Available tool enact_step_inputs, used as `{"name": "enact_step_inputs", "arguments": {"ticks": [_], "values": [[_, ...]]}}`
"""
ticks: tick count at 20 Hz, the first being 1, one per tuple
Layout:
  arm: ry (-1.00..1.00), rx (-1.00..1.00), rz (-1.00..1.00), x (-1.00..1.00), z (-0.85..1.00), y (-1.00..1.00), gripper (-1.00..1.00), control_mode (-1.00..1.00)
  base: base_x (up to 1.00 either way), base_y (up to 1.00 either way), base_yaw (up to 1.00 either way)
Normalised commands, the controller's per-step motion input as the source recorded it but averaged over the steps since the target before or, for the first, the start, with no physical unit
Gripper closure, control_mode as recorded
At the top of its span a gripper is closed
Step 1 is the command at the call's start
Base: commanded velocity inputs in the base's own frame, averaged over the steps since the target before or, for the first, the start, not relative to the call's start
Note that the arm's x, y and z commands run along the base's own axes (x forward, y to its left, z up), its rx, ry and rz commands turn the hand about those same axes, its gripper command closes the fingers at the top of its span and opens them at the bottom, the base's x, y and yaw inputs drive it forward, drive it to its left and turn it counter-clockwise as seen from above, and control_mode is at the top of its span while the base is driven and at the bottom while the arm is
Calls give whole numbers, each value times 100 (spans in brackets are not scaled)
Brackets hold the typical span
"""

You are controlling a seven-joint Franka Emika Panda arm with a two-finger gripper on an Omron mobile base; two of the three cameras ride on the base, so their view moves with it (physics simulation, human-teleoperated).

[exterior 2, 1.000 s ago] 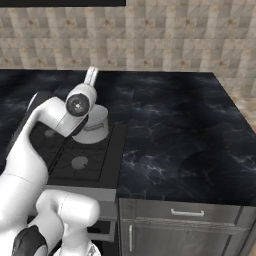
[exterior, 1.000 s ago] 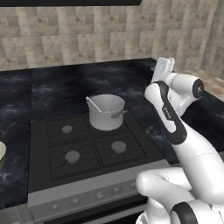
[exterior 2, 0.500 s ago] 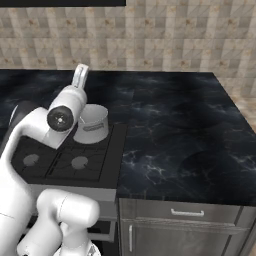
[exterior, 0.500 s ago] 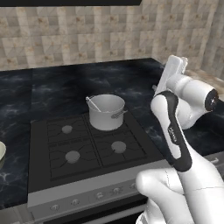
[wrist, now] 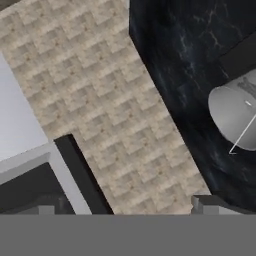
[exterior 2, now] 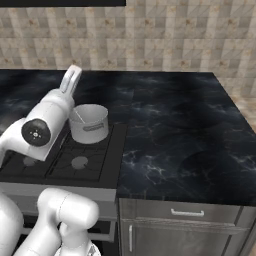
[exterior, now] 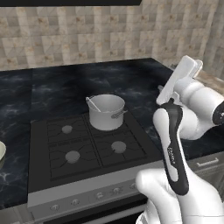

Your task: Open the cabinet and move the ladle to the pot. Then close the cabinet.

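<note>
The pot (exterior: 106,112) stands on the stove's (exterior: 87,151) rear right burner, the ladle (exterior: 92,103) leaning inside it. Black counter (exterior 2: 185,135) right of the pot lies bare. The gripper (exterior: 187,73) hangs raised right of the pot, jaws wide apart, holding nothing

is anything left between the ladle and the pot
No. The ladle already lies in the pot on the stove's back right burner, its thin handle leaning on the rim. The gripper is open and empty, raised to the right of the pot, facing the tiled wall.
</note>
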Motion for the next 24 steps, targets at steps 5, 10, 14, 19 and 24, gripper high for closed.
{"name": "enact_step_inputs", "arguments": {"ticks": [5,10,14,19,24], "values": [[0,34,-7,-32,25,0,-100,-100,0,0,0],[0,29,-14,-22,27,0,-100,-100,0,0,0],[0,28,-11,-11,19,0,-100,-100,0,0,0],[-17,-12,4,-2,-1,-2,-100,-100,0,0,0],[-4,-16,4,-1,0,-6,-100,-100,0,0,0]]}}
